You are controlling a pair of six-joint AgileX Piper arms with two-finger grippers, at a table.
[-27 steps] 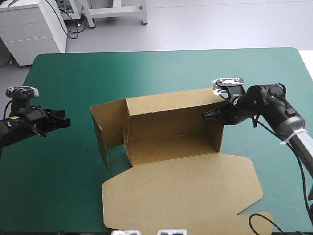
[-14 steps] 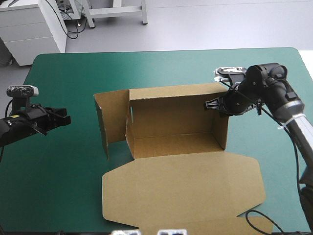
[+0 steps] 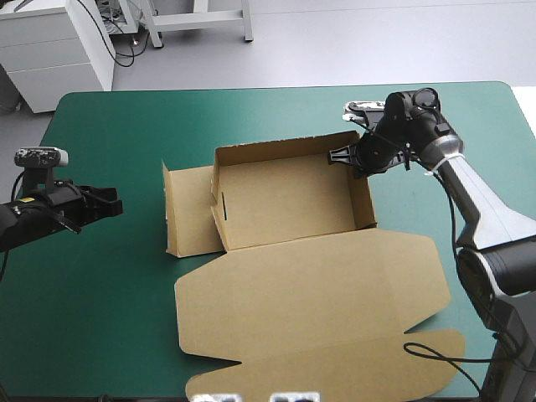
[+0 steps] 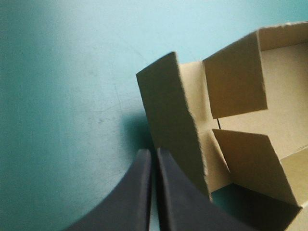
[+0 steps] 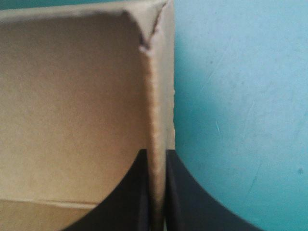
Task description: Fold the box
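- High view: one cut sheet of brown board, the box (image 3: 285, 197), at the middle of the teal-green covered counter (image 3: 109, 126). An open tray with walls raised, the broad lid (image 3: 310, 306) flat toward the near edge, one side flap (image 3: 191, 211) splayed out at the tray's left.
- Same view, and only here, the whole layout: two tools, right tool (image 3: 339, 157) at the tray's far right corner, left tool (image 3: 115, 203) near the counter's left edge, well apart from the box. Finger state hard to judge from above.
- Left wrist view: left tool (image 4: 153, 153) with its two black fingers together in one point, nothing between them, over bare teal-green cover. Side flap just ahead and to one side, standing on edge, with the tray's inside beyond it.
- Right wrist view: right tool (image 5: 156, 159) clamped on the box, the thin edge of one tray wall pinched between its two black fingers. Tray's inside on one side of that wall, bare cover on the other. Frayed, torn board at the wall's far corner, a detail shown only here.
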